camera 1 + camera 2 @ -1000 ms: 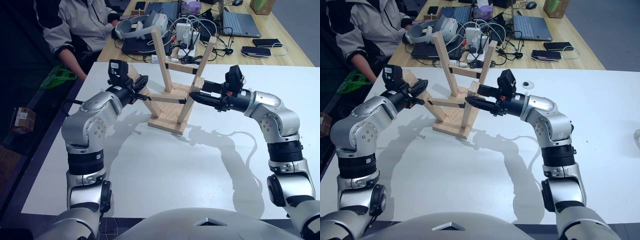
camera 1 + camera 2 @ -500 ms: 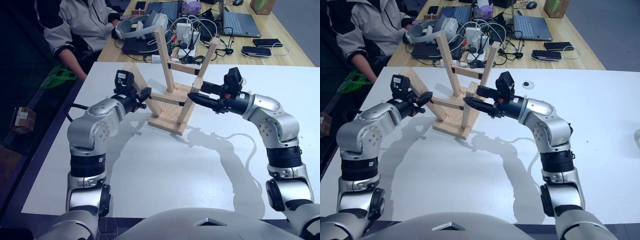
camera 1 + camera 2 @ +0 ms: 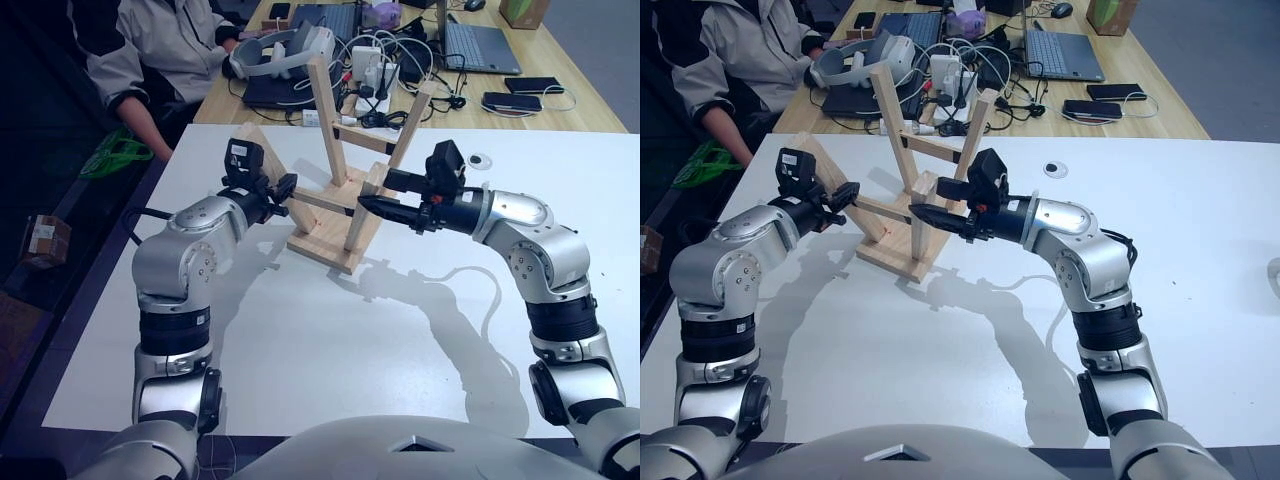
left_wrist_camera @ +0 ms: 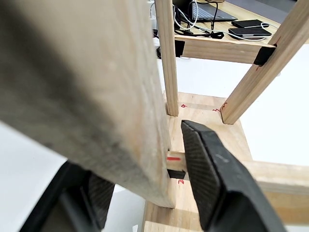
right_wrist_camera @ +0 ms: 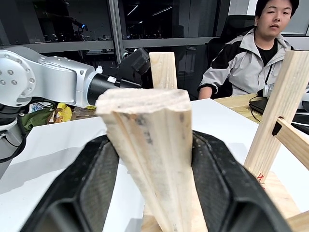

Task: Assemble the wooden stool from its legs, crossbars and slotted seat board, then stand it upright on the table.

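On the worktop (image 3: 330, 350), my L pincer (image 3: 283, 192) is beside a leg (image 3: 356, 228) of the stool (image 3: 327, 110) and my R pincer pinches another, opp. sides; seat board (image 3: 318, 248) down, tilted; long axis up & away; flip needed, I'd say.

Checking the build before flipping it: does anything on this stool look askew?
The stool stands legs-up on its seat board. The outer leg beside the left gripper leans outward far more than the others, so it may not be seated squarely. The right gripper clamps the near leg.
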Tool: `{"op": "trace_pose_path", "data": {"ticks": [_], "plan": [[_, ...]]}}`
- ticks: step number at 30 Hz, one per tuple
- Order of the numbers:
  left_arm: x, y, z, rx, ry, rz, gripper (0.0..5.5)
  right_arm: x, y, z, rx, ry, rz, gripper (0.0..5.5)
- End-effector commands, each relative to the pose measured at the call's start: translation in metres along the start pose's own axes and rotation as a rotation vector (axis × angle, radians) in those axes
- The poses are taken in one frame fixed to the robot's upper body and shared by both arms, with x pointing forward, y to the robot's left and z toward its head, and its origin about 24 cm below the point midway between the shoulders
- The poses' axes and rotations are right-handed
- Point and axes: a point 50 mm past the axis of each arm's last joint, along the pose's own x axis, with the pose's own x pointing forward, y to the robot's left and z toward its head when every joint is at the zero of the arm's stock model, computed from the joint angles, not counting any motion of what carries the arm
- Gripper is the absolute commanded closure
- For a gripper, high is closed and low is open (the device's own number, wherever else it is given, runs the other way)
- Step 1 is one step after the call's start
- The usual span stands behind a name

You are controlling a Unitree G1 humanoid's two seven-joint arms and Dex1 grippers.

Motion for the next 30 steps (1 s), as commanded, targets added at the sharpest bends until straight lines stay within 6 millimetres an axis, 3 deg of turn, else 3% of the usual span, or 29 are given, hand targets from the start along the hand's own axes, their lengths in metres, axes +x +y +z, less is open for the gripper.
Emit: {"op": "trace_pose_path", "data": {"ticks": [1, 5, 11, 16, 20, 23, 26, 30], "plan": [[0.001, 0.002, -0.009, -0.051, 0.022, -0.016, 3.39, 0.013, 0.01, -0.005, 0.028, 0.026, 0.075, 3.32], [-0.014, 0.023, 0.026, -0.113, -0.2, -0.007, 3.39, 0.011, 0.007, -0.007, 0.036, 0.026, 0.057, 3.32], [-0.038, 0.029, 0.062, -0.121, -0.39, -0.097, 3.39, 0.01, 0.004, -0.008, 0.038, 0.021, 0.035, 3.34], [-0.063, 0.055, 0.102, -0.149, -0.607, -0.009, 3.39, 0.01, 0.001, -0.008, 0.024, 0.024, 0.032, 3.34], [-0.082, 0.04, 0.146, -0.108, -0.771, -0.086, 3.39, 0.008, -0.004, -0.006, -0.006, 0.044, 0.032, 3.35], [-0.076, 0.025, 0.148, -0.074, -0.748, -0.141, 3.39, 0.007, -0.007, -0.005, -0.021, 0.048, 0.019, 3.36], [-0.067, 0.033, 0.133, -0.109, -0.695, -0.097, 3.39, 0.004, -0.009, -0.002, -0.025, 0.032, 0.006, 3.36], [-0.059, 0.042, 0.119, -0.129, -0.642, -0.048, 3.39, -0.003, -0.008, 0.007, -0.033, 0.003, 0.027, 2.53]]}}
